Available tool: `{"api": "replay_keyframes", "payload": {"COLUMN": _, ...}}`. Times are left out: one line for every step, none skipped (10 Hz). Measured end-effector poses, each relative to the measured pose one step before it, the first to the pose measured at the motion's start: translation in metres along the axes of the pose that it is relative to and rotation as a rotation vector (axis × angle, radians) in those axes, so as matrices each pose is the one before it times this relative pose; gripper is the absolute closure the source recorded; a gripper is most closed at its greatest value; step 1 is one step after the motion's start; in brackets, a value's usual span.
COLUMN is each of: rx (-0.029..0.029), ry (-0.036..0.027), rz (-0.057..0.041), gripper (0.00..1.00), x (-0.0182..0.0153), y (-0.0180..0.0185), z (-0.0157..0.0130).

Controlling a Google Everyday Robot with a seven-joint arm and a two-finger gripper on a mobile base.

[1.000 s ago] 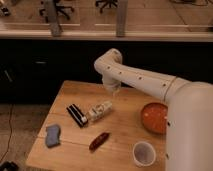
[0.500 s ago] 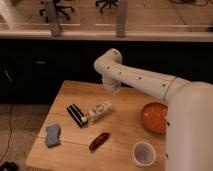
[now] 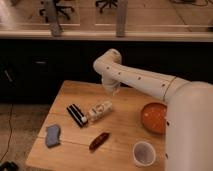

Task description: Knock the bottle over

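Bottle: the bottle (image 3: 100, 111) lay on its side near the middle of the wooden table (image 3: 75, 90), slanted, one end toward the table's far right.
Black bar: a black bar (image 3: 77, 114) lay just beside the bottle's left end, touching it or very nearly so; which, I could not tell.
Red object: a small dark-red object (image 3: 99, 140) lay nearer the front edge, apart from the bottle.
Blue cloth: a blue-grey cloth (image 3: 52, 135) sat near the left front corner, well apart from the rest.
Orange bowl: an orange bowl (image 3: 154, 117) stood to the right, partly hidden behind the robot's white arm (image 3: 145, 82).
Cup: a translucent white cup (image 3: 143, 153) stood upright at the front right.
Gripper: the gripper (image 3: 112, 90) hung above the table just behind the bottle, beyond its far end; holding nothing that could be seen.
Path: nothing stood between the gripper and the bottle.
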Motion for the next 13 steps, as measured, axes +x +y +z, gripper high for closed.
{"api": "replay_keyframes", "payload": {"rx": 0.00031, "ry": -0.00015, "rz": -0.00098, "gripper": 0.98, "x": 0.00018, "y": -0.00007, "z": 0.00033}}
{"api": "replay_keyframes", "payload": {"rx": -0.00053, "ry": 0.00076, "rz": -0.00086, "gripper": 0.98, "x": 0.00074, "y": 0.00048, "z": 0.00032}}
{"api": "replay_keyframes", "payload": {"rx": -0.00001, "ry": 0.00037, "rz": -0.00130, "gripper": 0.98, "x": -0.00004, "y": -0.00013, "z": 0.00018}}
{"api": "replay_keyframes", "payload": {"rx": 0.00095, "ry": 0.00016, "rz": -0.00154, "gripper": 0.98, "x": 0.00016, "y": -0.00032, "z": 0.00001}}
{"api": "replay_keyframes", "payload": {"rx": 0.00013, "ry": 0.00030, "rz": -0.00134, "gripper": 0.98, "x": 0.00059, "y": 0.00012, "z": 0.00058}}
{"api": "replay_keyframes", "payload": {"rx": 0.00062, "ry": 0.00029, "rz": -0.00122, "gripper": 0.98, "x": 0.00016, "y": -0.00011, "z": 0.00004}}
{"api": "replay_keyframes", "payload": {"rx": 0.00073, "ry": 0.00017, "rz": -0.00161, "gripper": 0.98, "x": 0.00010, "y": -0.00007, "z": 0.00009}}
{"api": "replay_keyframes", "payload": {"rx": 0.00053, "ry": 0.00065, "rz": -0.00170, "gripper": 0.98, "x": -0.00001, "y": -0.00013, "z": 0.00017}}
{"api": "replay_keyframes", "payload": {"rx": 0.00062, "ry": 0.00023, "rz": -0.00166, "gripper": 0.98, "x": -0.00009, "y": -0.00025, "z": 0.00032}}
{"api": "replay_keyframes", "payload": {"rx": 0.00024, "ry": 0.00006, "rz": -0.00193, "gripper": 0.98, "x": -0.00017, "y": -0.00002, "z": 0.00047}}
{"api": "replay_keyframes", "payload": {"rx": 0.00038, "ry": 0.00026, "rz": -0.00160, "gripper": 0.98, "x": 0.00003, "y": -0.00004, "z": 0.00000}}
{"api": "replay_keyframes", "payload": {"rx": 0.00057, "ry": 0.00028, "rz": -0.00237, "gripper": 0.98, "x": -0.00001, "y": -0.00014, "z": 0.00013}}
{"api": "replay_keyframes", "payload": {"rx": 0.00029, "ry": -0.00010, "rz": -0.00172, "gripper": 0.98, "x": 0.00007, "y": -0.00012, "z": 0.00059}}
